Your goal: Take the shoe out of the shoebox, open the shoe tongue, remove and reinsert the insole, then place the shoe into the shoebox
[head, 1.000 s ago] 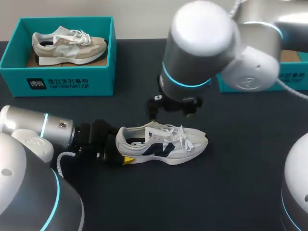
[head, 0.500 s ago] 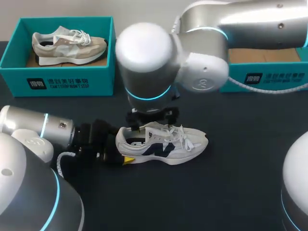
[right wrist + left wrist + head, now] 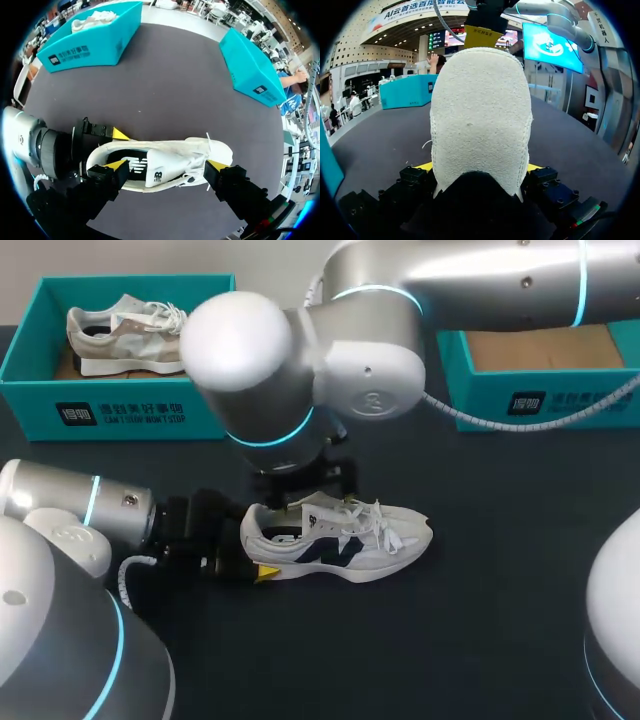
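Head view: white suede-and-mesh sneaker with navy side panels and white laces (image 3: 345, 538) stands on its sole mid-table on the dark tabletop (image 3: 490, 630), toe pointing right. Left gripper (image 3: 479, 167) clamps its fuzzy cream heel from both sides. Right gripper (image 3: 166, 165) hangs over it, fingers spread wide, holding nothing.

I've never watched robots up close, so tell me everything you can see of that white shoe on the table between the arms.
The shoe is a white sneaker with a navy side mark, white laces and a fuzzy-looking cream heel. It stands upright on its sole on the dark table, toe pointing away from the left arm. The left gripper clamps its heel from both sides. The right gripper hangs open over its opening and laces; contact is unclear.
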`<state>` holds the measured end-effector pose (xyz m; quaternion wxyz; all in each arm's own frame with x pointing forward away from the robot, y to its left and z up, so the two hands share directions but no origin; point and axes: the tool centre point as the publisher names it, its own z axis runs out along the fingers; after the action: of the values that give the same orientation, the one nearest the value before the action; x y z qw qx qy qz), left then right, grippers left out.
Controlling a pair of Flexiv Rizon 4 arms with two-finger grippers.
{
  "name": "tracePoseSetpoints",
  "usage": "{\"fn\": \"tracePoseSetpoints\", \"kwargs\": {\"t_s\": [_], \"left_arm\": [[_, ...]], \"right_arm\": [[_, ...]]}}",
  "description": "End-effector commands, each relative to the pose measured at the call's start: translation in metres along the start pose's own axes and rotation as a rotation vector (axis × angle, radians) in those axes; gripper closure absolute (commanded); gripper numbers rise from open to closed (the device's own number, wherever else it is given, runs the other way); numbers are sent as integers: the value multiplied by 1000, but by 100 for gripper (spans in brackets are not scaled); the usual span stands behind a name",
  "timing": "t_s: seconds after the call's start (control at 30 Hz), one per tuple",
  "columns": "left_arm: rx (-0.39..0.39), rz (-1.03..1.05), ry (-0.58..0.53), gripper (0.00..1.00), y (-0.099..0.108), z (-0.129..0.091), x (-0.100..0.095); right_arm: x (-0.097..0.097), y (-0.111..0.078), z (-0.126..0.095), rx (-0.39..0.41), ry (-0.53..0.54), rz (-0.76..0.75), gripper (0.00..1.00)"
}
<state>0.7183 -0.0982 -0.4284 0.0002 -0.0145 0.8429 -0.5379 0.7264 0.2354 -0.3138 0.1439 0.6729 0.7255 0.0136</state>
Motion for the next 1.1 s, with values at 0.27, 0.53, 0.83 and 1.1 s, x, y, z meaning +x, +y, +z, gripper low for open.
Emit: {"fn": "tracePoseSetpoints", "kwargs": {"t_s": [0.27,0.53,0.83,1.1], "left_arm": [[-3,0,-3,100,4,9,2],[-3,0,-3,100,4,9,2],[-3,0,-3,100,4,9,2],[-3,0,-3,100,4,9,2]], "right_arm": [[7,-18,32,25,-70,183,0],[4,-29,42,70,-168,202,0],[-10,-27,41,85,-267,267,0],[-37,-24,31,90,-342,293,0]]}}
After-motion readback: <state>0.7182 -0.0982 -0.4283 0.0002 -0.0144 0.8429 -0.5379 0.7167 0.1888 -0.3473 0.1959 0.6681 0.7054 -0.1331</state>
